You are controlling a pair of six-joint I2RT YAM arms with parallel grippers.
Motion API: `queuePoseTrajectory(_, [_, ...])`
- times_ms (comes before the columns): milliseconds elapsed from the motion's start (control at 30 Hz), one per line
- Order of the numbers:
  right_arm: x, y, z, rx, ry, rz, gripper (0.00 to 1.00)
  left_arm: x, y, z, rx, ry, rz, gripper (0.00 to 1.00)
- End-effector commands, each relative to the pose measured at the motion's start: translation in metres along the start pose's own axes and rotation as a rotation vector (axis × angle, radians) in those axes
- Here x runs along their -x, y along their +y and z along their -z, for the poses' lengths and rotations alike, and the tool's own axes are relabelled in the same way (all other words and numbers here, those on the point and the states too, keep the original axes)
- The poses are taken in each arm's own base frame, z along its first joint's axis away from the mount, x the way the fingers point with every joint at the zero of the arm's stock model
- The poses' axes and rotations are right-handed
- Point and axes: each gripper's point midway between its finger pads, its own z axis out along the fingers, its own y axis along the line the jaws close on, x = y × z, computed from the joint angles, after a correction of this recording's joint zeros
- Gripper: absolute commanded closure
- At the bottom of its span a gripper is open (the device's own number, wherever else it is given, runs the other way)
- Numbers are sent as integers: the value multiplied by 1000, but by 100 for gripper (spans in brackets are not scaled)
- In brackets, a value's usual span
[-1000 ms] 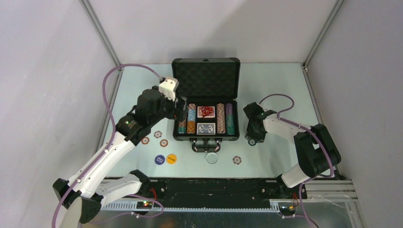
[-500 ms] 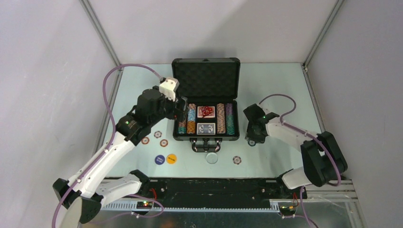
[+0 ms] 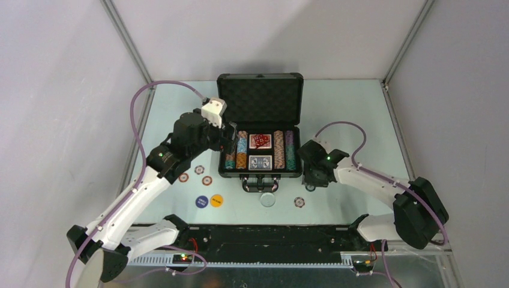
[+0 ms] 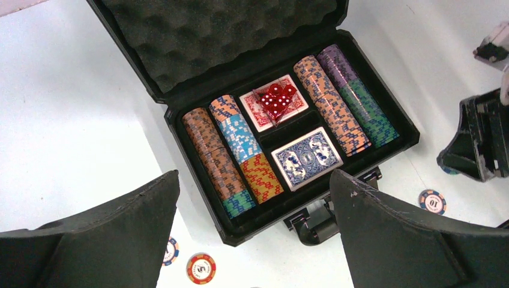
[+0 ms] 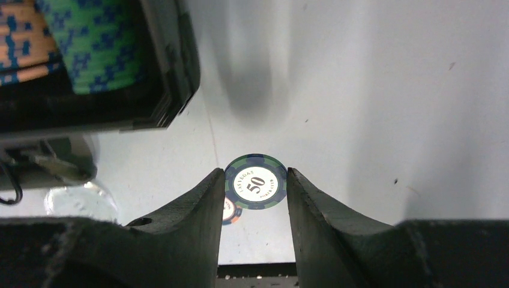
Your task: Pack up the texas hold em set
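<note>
The black case (image 3: 260, 174) lies open at mid-table, foam lid up, holding rows of striped chips (image 4: 231, 153), a red deck with red dice (image 4: 275, 102) and a blue deck (image 4: 307, 158). My left gripper (image 3: 231, 142) hangs open above the case's left edge, nothing between its fingers (image 4: 141, 222). My right gripper (image 3: 311, 180) sits off the case's front right corner (image 5: 174, 90), shut on a green-and-blue "50" chip (image 5: 256, 182) held flat above the table. Loose chips (image 3: 198, 169) lie left of the case and one (image 3: 299, 201) in front.
A blue button (image 3: 201, 201), a yellow button (image 3: 216, 200) and a clear round button (image 3: 268, 199) rest near the front edge. The case handle (image 3: 260, 184) sticks out toward me. Grey walls enclose the table on three sides.
My right gripper has slid left and slightly nearer, up to the case's front right corner, with the chip still in it. The left arm has not moved.
</note>
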Motion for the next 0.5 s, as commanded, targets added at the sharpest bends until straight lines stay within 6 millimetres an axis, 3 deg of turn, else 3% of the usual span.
queuePoseTrajectory(0, [-12, 5, 13, -1, -11, 4, 54, 7, -5, 0, -19, -24, 22, 0])
queuePoseTrajectory(233, [-42, 20, 17, 54, 33, 40, 53, 7, -5, -1, -22, -22, 24, 0])
queuePoseTrajectory(467, [-61, 20, 1, 60, 70, 28, 53, 6, -6, -2, -26, -17, 26, 0])
